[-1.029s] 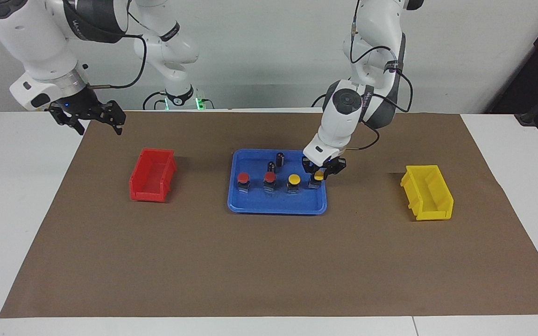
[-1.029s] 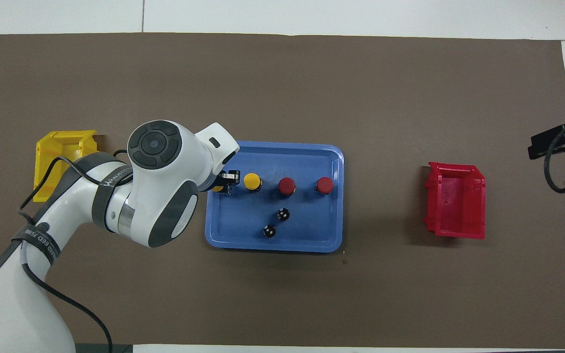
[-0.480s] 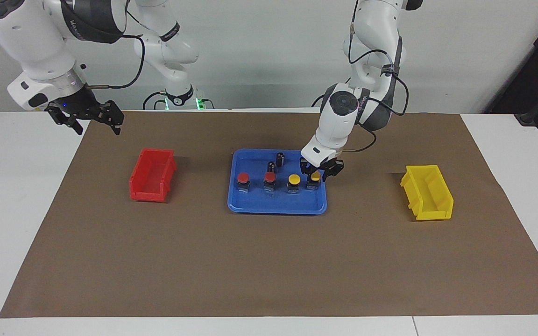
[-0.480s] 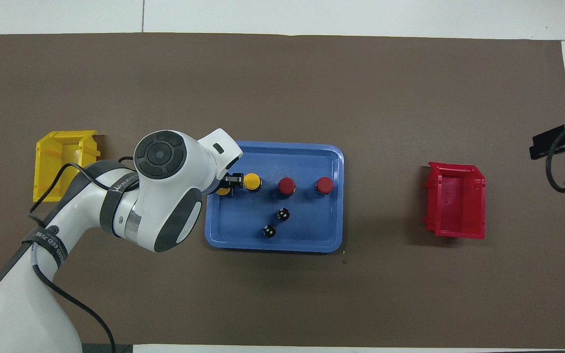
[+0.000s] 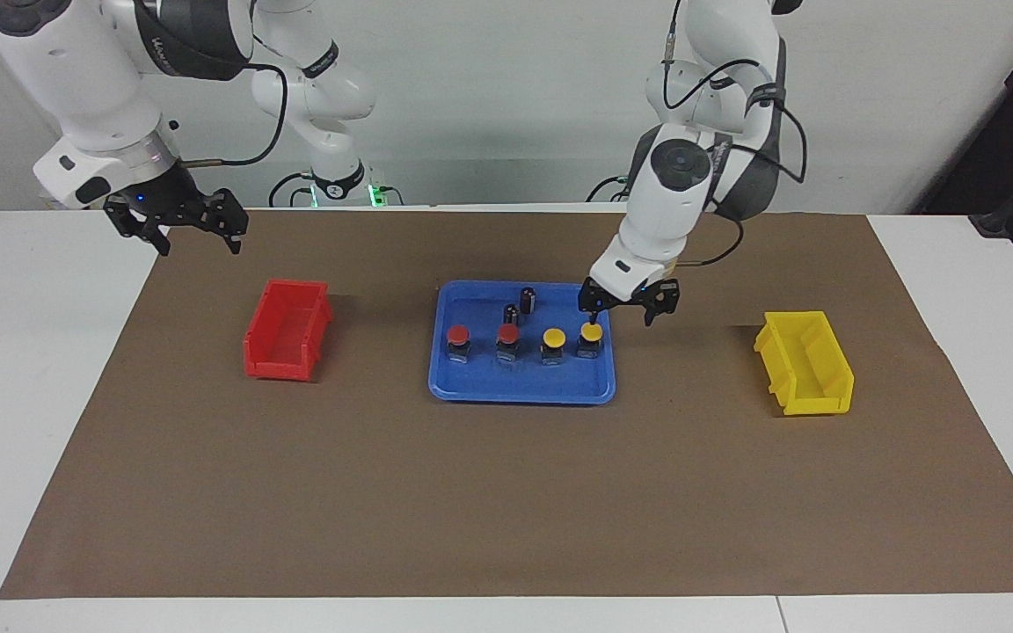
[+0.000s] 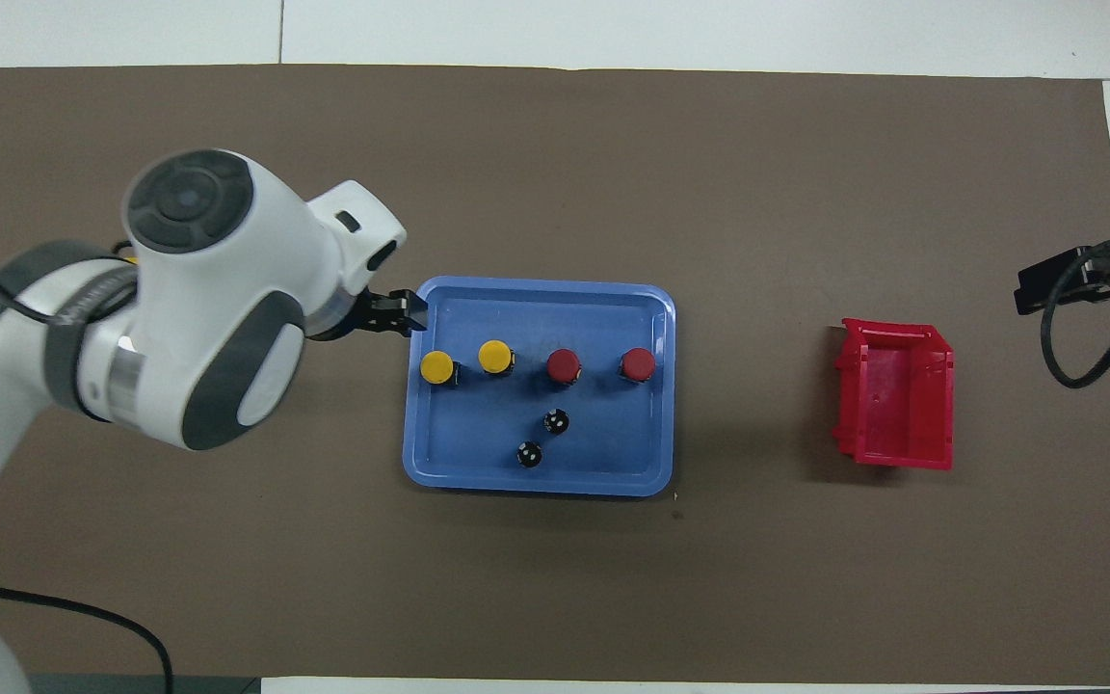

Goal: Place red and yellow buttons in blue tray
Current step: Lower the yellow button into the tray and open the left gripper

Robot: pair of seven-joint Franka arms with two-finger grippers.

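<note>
A white table carried a brown mat (image 5: 506, 492), and a pale wall stood above the robots.

A second earlier the left gripper (image 5: 628, 306) had been pinched on the yellow button (image 5: 591, 334) at the left arm's end of the row; now it had let go, its fingers spread wide, and had risen to hang over the blue tray's (image 5: 520, 387) edge at that end. That button stood free and upright in the tray. The right gripper (image 5: 179, 227) had edged slightly toward the red bin (image 5: 287, 341) and hung over the middle of the mat's side edge at the right arm's end, fingers spread, holding nothing; that arm waited.

Across the facing view, the red bin showed nothing inside. The blue tray held a row of four: two red buttons (image 5: 457, 335), then two yellow buttons (image 5: 553, 338), with two dark cylinders (image 5: 527, 299) nearer to the robots. The yellow bin (image 5: 804, 362) also showed nothing inside.
</note>
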